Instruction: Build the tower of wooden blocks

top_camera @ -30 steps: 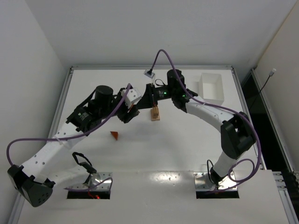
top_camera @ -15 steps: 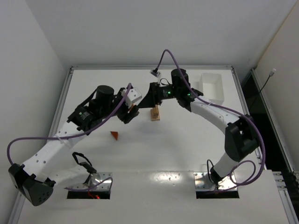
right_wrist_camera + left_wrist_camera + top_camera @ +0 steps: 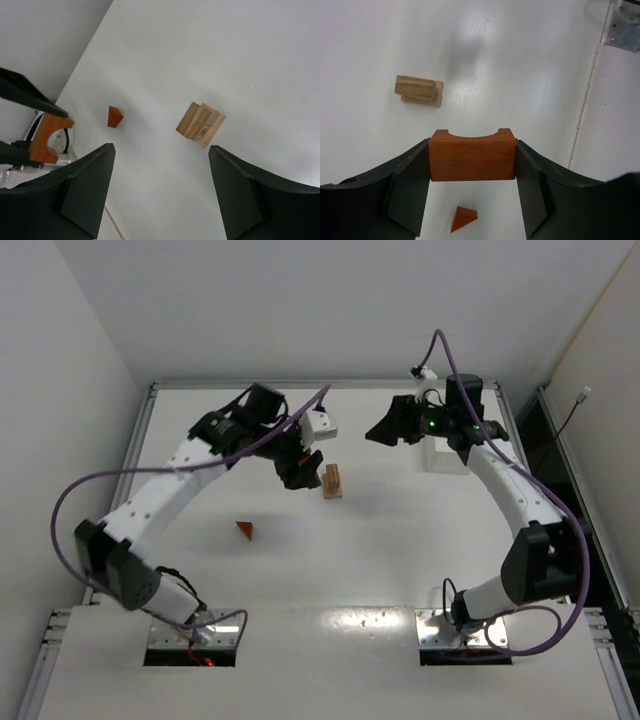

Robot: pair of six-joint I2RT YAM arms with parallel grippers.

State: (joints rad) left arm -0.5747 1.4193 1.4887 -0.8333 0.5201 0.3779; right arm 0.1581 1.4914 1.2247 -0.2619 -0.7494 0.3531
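Note:
A small stack of pale tan blocks (image 3: 332, 481) stands mid-table, also seen in the left wrist view (image 3: 419, 91) and the right wrist view (image 3: 201, 124). My left gripper (image 3: 472, 146) is shut on a reddish-brown arch block (image 3: 471, 161), cutout facing away, held above the table just left of the stack (image 3: 300, 476). A reddish-brown wedge (image 3: 245, 530) lies alone on the table to the near left (image 3: 463, 219) (image 3: 115, 116). My right gripper (image 3: 161, 148) is open with nothing in it, raised at the back right (image 3: 385, 430), well apart from the stack.
A white rectangular tray (image 3: 447, 458) sits at the back right, partly under the right arm. Purple cables loop over both arms. A raised rim (image 3: 300, 385) runs along the table's far edge.
My right gripper opened and pulled away from my left gripper to the back right. My left arm swung the arch block rightward, close beside the stack.

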